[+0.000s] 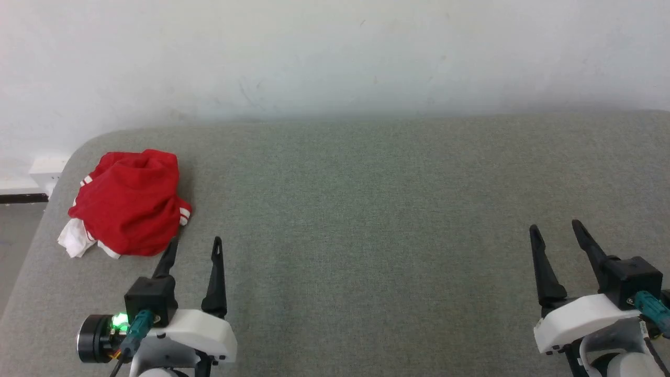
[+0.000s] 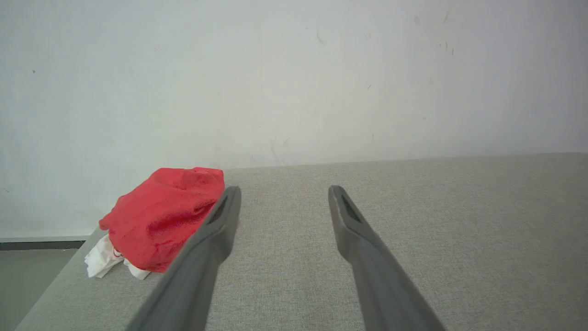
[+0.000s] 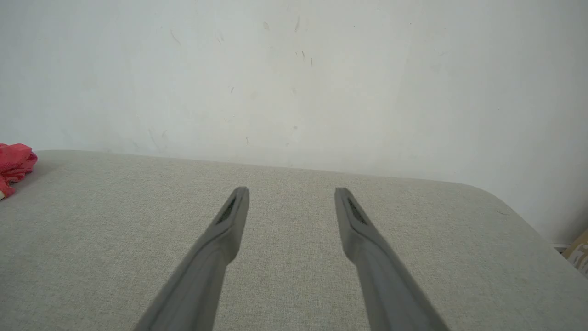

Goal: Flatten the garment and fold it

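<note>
The red garment [image 1: 131, 209], white fabric peeking out beneath, is lying crumpled in a heap at ten o'clock on the grey surface [image 1: 377, 220].

A grey fabric-covered table [image 1: 366, 209] with rounded corners stands against a scuffed white wall [image 1: 335, 52]; grey floor [image 1: 10, 230] off its left edge.

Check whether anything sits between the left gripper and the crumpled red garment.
Nothing visible does. The open left gripper sits close beside the garment, only bare grey surface around them. The open right gripper is far aside.
</note>
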{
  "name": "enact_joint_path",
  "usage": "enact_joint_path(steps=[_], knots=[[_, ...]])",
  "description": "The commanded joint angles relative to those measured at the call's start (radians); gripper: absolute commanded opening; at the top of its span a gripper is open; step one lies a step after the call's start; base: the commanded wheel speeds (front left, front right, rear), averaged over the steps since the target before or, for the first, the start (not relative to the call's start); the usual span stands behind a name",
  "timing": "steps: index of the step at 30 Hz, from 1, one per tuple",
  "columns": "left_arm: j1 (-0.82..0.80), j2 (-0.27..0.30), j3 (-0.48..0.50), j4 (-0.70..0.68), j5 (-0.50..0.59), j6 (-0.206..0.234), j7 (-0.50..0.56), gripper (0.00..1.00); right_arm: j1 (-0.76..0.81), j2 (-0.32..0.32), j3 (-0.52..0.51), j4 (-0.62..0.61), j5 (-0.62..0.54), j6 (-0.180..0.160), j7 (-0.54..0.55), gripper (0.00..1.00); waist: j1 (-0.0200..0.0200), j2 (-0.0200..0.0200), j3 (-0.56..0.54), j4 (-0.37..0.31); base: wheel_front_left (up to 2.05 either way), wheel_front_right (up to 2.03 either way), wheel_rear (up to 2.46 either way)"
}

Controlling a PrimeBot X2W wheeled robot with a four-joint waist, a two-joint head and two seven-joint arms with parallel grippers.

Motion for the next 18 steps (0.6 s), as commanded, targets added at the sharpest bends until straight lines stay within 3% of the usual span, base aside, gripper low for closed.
enact_joint_path(steps=[1, 18], knots=[[0.009, -0.001, 0.007, -0.005, -0.011, -0.008, -0.011, 1.00, 0.000, 0.001, -0.007, 0.002, 0.007, 0.000, -0.011, 1.00, 0.0000, 0.0000, 0.002, 0.005, 0.00, 0.00, 0.00], [0.012, -0.002, 0.021, -0.001, -0.033, -0.001, -0.047, 1.00, -0.002, 0.002, -0.004, 0.018, 0.005, 0.000, -0.047, 1.00, 0.0000, 0.0000, 0.009, 0.088, 0.00, 0.00, 0.00]])
